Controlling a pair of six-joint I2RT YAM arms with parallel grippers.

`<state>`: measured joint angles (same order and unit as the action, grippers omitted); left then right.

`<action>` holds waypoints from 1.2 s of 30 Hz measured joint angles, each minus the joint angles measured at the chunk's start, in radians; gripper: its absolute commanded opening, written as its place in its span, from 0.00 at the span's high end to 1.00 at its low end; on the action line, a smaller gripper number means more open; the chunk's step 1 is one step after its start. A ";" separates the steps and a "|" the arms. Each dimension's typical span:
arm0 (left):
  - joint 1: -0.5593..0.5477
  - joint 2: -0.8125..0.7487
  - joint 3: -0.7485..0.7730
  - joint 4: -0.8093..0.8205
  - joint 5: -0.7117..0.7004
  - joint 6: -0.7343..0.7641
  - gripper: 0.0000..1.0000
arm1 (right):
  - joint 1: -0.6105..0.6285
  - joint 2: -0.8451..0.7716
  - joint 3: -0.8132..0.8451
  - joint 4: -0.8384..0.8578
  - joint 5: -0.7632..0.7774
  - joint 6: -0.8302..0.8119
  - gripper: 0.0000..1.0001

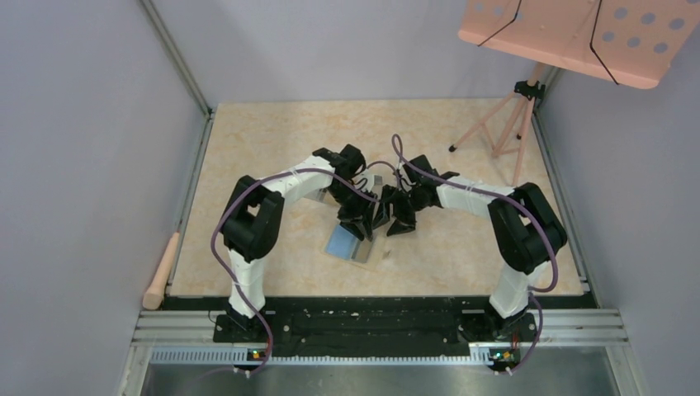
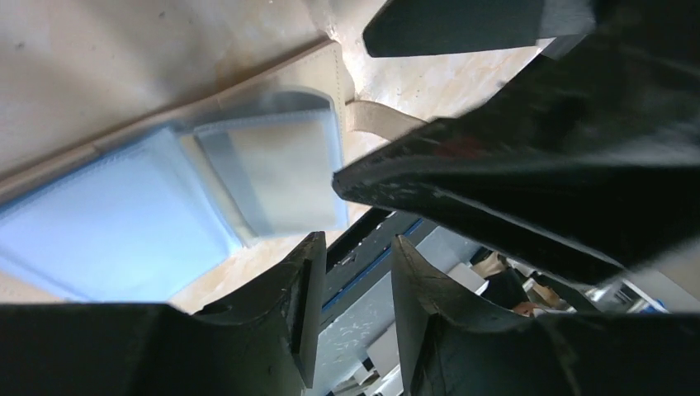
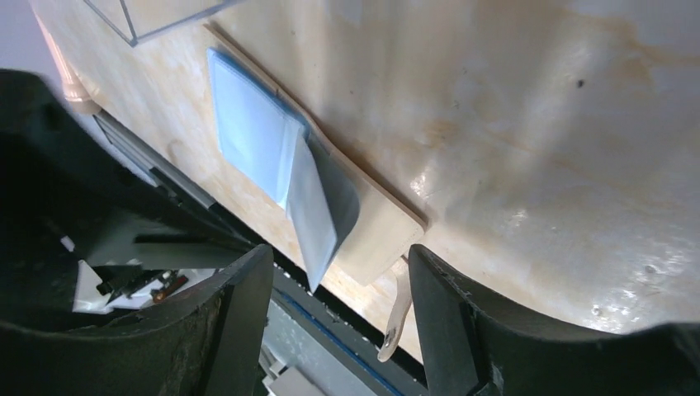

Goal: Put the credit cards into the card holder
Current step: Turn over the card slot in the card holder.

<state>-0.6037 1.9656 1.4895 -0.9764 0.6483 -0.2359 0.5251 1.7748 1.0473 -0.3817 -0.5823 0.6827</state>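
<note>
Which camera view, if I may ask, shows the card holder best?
The right wrist view: the card holder lies open and sharp, with blue pockets, beige edge and strap visible. The left wrist view shows it blurred and partly blocked; the top view shows it small and partly hidden.

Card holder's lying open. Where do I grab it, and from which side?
Probably the beige strap tab jutting past the card holder's end: the open holder's base lies flat, leaving no face to pinch but the raised pocket flap. Come in low from the tab end, nearest the right gripper.
</note>
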 measured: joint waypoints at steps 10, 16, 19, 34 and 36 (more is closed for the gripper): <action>0.006 0.053 0.021 0.047 0.027 0.004 0.54 | -0.023 -0.011 0.001 -0.014 0.026 -0.014 0.38; 0.107 -0.022 -0.012 0.151 0.062 -0.024 0.53 | -0.011 -0.005 0.076 -0.089 0.045 -0.057 0.49; 0.232 -0.100 -0.081 0.230 0.102 -0.063 0.54 | 0.011 0.019 0.165 -0.121 0.061 -0.093 0.59; 0.394 -0.188 -0.462 0.299 -0.019 -0.048 0.60 | 0.106 0.162 0.163 -0.174 0.007 -0.225 1.00; 0.384 -0.188 -0.463 0.301 -0.026 -0.037 0.61 | 0.106 0.188 0.163 -0.193 -0.003 -0.227 1.00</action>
<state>-0.2195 1.7775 1.0264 -0.6758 0.6220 -0.2726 0.6308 1.9625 1.2102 -0.5751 -0.5850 0.4557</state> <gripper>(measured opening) 0.403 0.003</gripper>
